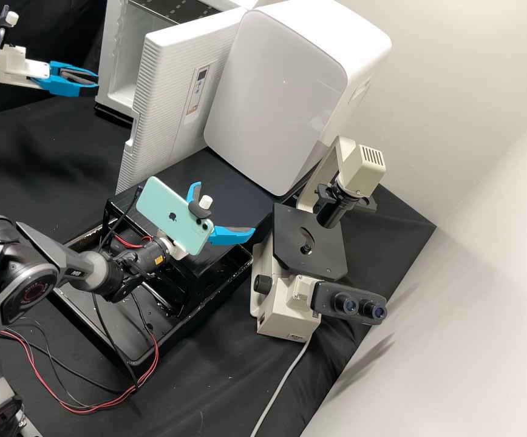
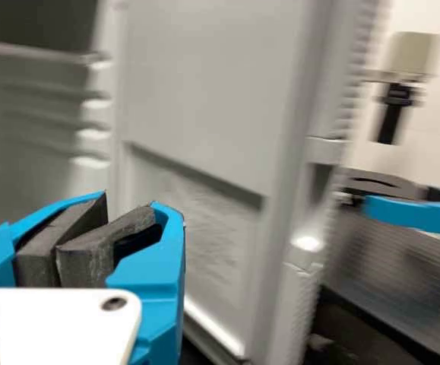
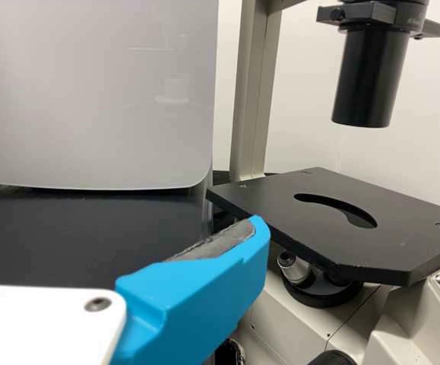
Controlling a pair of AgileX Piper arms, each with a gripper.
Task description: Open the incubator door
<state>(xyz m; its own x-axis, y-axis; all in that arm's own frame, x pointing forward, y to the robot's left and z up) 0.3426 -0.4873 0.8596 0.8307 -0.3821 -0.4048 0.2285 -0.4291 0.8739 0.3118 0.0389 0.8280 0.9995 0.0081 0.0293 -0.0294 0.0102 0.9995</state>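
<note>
Plainly, in the high view the incubator door (image 1: 175,97) stands swung wide beside the rounded white cabinet (image 1: 275,91), so the opening looks achieved. One push too many could drive it into the cabinet. The left gripper (image 1: 87,79), its fingers together, sits by the front edge of the incubator (image 1: 107,60); whether it touches, I cannot tell, and a careless retreat could knock that rim. The right gripper (image 1: 225,207), fingers spread, hangs over the black platform (image 1: 227,182), near the microscope (image 1: 285,321); a sideways swing might jar it.

The left wrist view adds the door's inner face (image 2: 197,84) and the shelf ledges (image 2: 94,133), and its grey pads (image 2: 102,251) meet. Turning that wrist could scrape the liner, as clearance is hard to judge.

The right wrist view gives what the high view hides: a lens (image 3: 292,266) beneath the stage (image 3: 265,201). Lowering the finger (image 3: 204,296) there could bump either.
</note>
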